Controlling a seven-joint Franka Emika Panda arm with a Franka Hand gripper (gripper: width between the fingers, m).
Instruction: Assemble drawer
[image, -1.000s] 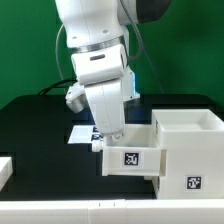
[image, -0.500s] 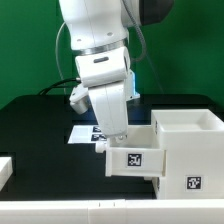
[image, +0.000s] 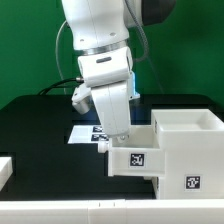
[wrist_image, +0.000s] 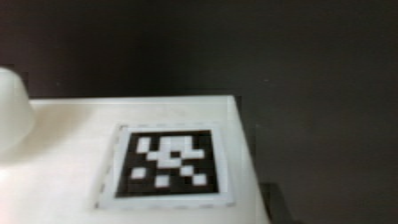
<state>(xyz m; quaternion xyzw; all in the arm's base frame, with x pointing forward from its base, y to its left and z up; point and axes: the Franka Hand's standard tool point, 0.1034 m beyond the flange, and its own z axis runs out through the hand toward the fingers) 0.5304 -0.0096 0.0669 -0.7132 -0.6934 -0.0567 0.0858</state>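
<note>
The drawer, a small white open-top tray with a square tag on its near side, sits against the side of the larger white tagged box that faces the exterior view's left. My gripper reaches down onto the drawer's wall farthest from the box and looks shut on it; the fingertips are mostly hidden by the wall. The wrist view shows a blurred white surface with one tag on the black table; no fingers show there.
The marker board lies on the black table behind the gripper. A white part sits at the exterior view's left edge. A green wall stands behind.
The gripper and the drawer have shifted slightly toward the exterior view's right, closer into the larger box.
</note>
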